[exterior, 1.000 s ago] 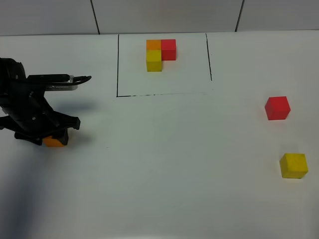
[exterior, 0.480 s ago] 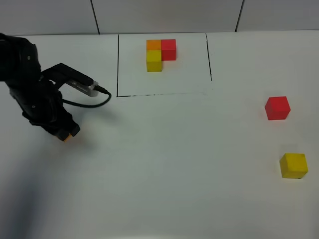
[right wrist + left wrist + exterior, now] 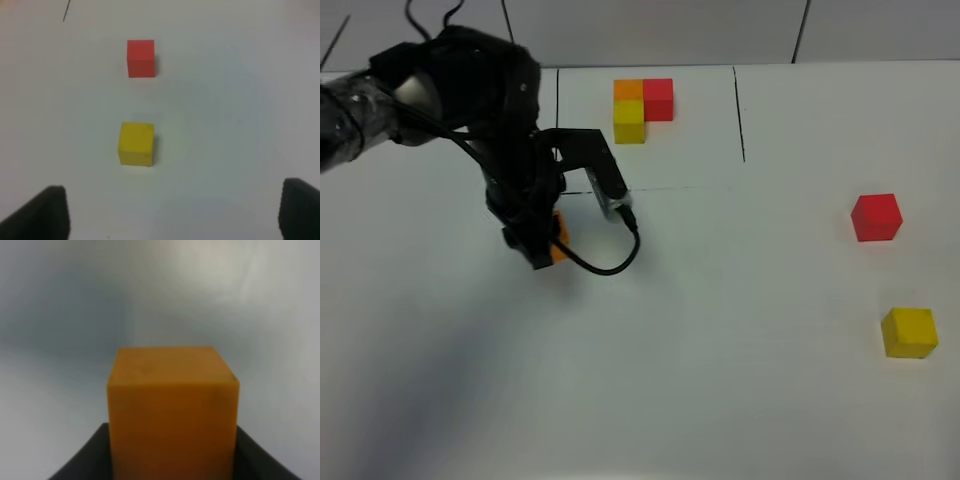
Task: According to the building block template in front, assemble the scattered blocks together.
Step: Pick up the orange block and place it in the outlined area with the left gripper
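Holding the orange block (image 3: pixel 558 236) clamped in the left gripper (image 3: pixel 544 246), maybe off the desk (image 3: pixel 720 360). Next: set down gently, then send the spread-apart right gripper (image 3: pixel 175 220) for the red block (image 3: pixel 876 217).

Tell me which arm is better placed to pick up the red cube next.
Right. The right gripper is open and empty, with the red cube ahead in its wrist view; the left gripper holds the orange cube, far from it.

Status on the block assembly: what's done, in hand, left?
Done: nothing joined yet. In hand: the left gripper holds the orange cube, just outside the template. Left: the red cube and yellow cube sit apart on the right, untouched; the right gripper is open, facing them.
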Tool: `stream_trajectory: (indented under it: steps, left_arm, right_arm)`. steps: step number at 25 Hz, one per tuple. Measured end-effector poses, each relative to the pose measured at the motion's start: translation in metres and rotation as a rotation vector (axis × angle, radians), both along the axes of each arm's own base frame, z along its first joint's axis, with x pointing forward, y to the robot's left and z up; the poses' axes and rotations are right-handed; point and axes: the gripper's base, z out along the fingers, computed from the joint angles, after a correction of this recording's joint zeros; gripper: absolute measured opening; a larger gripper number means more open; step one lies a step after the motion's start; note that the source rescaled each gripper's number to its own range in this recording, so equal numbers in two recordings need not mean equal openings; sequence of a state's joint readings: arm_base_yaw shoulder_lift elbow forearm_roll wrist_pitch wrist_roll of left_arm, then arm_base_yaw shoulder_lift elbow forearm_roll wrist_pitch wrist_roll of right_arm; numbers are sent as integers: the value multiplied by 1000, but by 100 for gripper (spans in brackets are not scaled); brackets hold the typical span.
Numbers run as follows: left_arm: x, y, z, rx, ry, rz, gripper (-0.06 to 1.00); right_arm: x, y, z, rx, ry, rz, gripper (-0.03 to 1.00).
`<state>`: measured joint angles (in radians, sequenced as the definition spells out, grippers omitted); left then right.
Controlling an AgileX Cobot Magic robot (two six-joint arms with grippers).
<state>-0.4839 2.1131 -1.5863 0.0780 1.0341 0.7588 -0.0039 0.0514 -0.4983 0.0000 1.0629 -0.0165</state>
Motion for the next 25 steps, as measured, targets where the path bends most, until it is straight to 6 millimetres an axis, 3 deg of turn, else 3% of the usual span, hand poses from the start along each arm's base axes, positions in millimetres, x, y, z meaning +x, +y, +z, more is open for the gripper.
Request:
stream_trajectory:
  steps: [6,12,18,25]
  left_arm:
    - [22,-40,-7,31,-32,-104,0]
    - [33,-64,-20,24,-50,-161,0]
    - [36,-73,-37,13,-43,-189,0]
    - [37,-74,-39,7,-42,-194,0]
  right_arm:
    - [0,0,0,0,0,0,77]
    - [0,0,0,0,0,0,77]
    - [0,0,0,0,-1,0,77]
    - [0,0,0,0,-1,0,77]
